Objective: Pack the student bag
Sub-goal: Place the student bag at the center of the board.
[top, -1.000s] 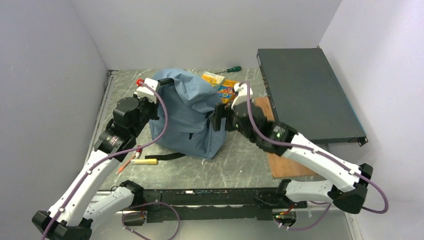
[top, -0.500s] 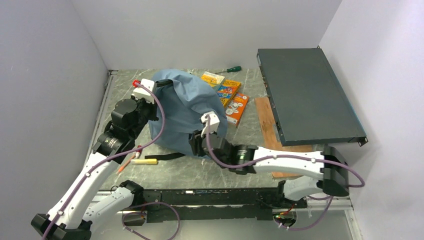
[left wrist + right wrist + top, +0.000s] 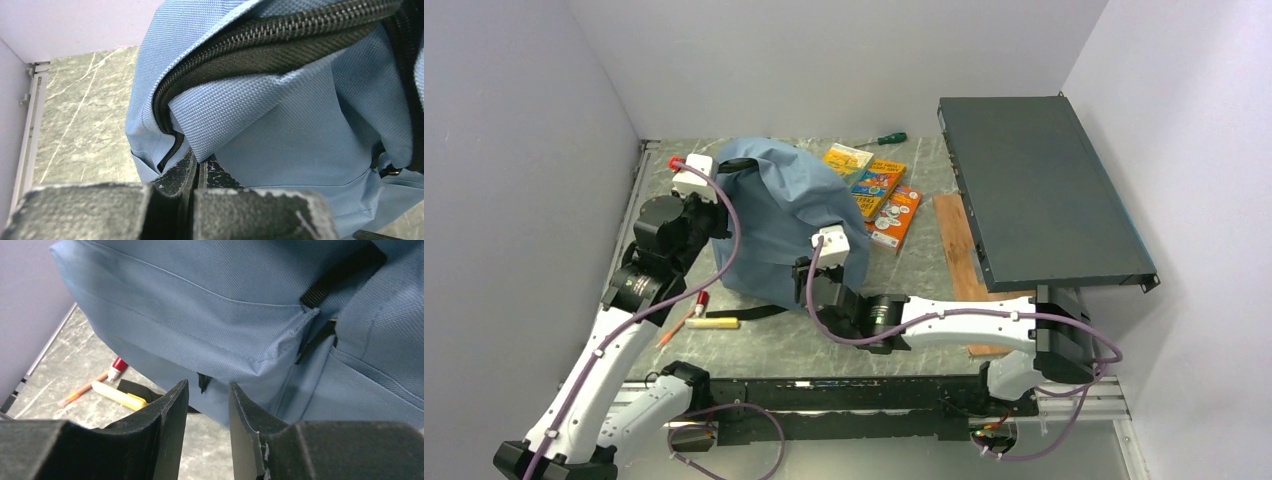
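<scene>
**What Things Around Me Are Made Of**

The student bag (image 3: 784, 220) is soft blue-grey cloth with a fine, matt weave. Its zip (image 3: 280, 35) has black teeth that shine a little, and its strap (image 3: 340, 275) is ribbed black tape. My left gripper (image 3: 198, 167) has black fingers (image 3: 170, 182), rough and scratched. My right gripper (image 3: 207, 385) looks smoother. Under the bag, the table (image 3: 774, 350) looks like grey-green stone, a bit shiny. Right of the bag lie glossy paper books (image 3: 882, 190), a bare wooden board (image 3: 954, 250) and a matt dark metal box (image 3: 1039, 190).

light: bright, even | shadows: soft | wrist foregrounds: blurred
</scene>
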